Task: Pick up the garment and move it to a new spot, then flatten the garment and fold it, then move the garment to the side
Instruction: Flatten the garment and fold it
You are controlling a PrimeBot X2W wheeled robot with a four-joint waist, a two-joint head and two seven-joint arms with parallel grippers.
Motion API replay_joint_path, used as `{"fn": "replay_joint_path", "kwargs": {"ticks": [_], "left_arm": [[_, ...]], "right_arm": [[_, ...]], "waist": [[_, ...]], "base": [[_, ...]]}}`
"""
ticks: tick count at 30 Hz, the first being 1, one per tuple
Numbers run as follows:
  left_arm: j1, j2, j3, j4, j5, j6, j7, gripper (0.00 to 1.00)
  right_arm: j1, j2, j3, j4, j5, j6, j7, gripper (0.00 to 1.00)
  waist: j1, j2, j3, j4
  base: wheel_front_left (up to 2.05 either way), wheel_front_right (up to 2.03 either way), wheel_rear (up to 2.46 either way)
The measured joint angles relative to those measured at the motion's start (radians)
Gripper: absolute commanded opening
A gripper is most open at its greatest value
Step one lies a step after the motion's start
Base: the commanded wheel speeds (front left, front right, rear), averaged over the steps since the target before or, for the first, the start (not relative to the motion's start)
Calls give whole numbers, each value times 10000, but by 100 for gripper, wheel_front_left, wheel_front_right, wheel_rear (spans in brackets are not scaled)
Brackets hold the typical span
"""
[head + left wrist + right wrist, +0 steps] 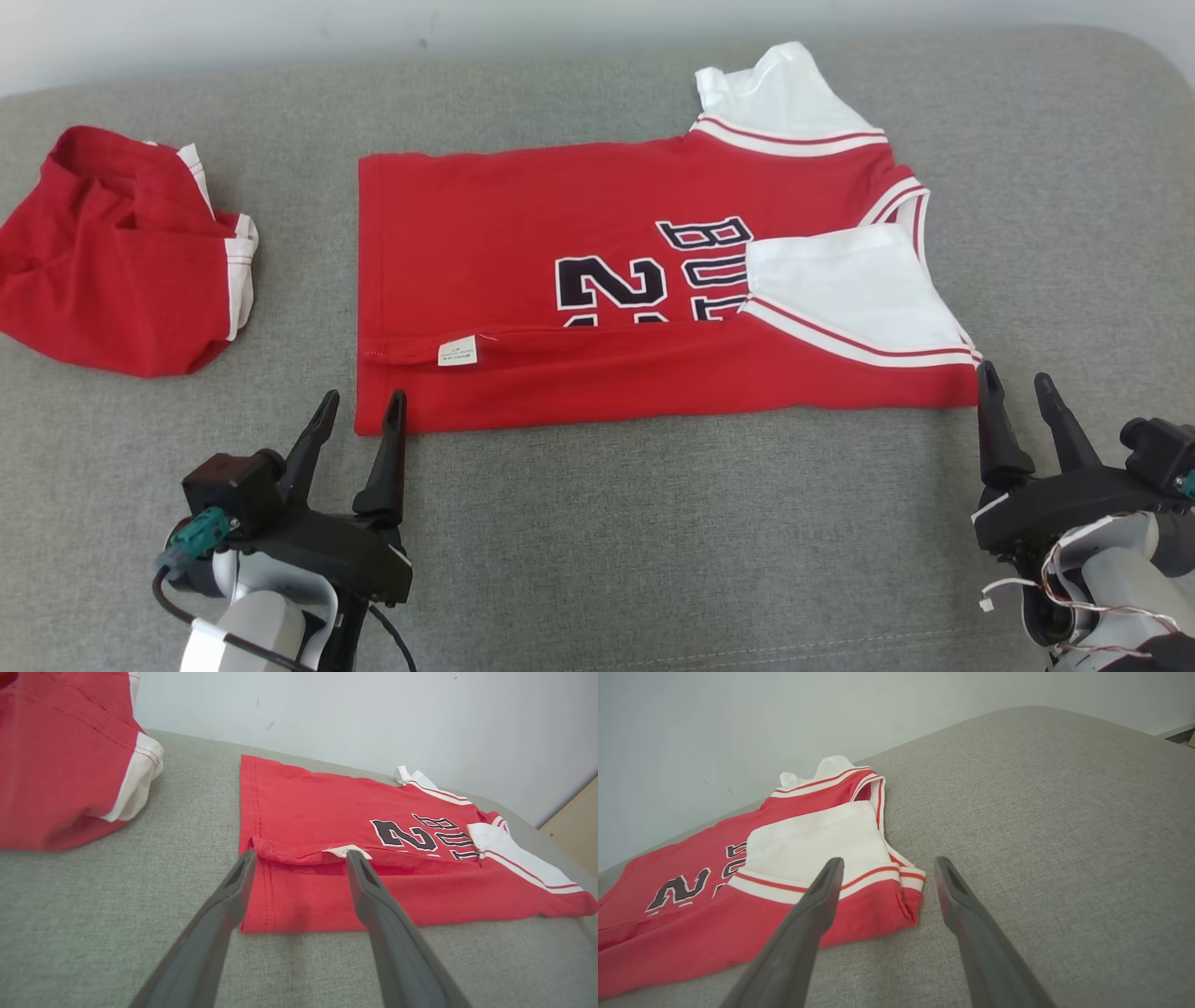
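Grey fabric cushion [597,523], red jersey [560,280] spread flat, crumpled red garment [112,271] well apart.

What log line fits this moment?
red jersey: partly folded | left gripper: open, by hem corner | right gripper: open, by sleeve corner

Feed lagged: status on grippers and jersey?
Left gripper, right gripper open, empty, at near corners. Jersey flat, near edge folded over. Other red garment off left, apart.
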State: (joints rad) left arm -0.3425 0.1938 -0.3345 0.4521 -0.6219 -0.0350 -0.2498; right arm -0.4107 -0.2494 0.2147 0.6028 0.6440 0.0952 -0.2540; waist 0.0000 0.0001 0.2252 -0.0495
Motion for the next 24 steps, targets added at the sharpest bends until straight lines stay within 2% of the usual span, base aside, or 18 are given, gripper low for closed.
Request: {"fn": "replay_joint_path", "kwargs": {"ticks": [13,24], "left_arm": [[-291,-25,-159,309,15,-107,19,100],[-468,-111,-263,853,-75,-276,435,100]], "right_arm": [[-808,205,-12,1457,443,17,165,100],[-1309,443,105,2274,644,121,439,100]], "waist": [[0,0,454,189],[0,0,562,302]], "base": [[0,0,0],[0,0,0]]}}
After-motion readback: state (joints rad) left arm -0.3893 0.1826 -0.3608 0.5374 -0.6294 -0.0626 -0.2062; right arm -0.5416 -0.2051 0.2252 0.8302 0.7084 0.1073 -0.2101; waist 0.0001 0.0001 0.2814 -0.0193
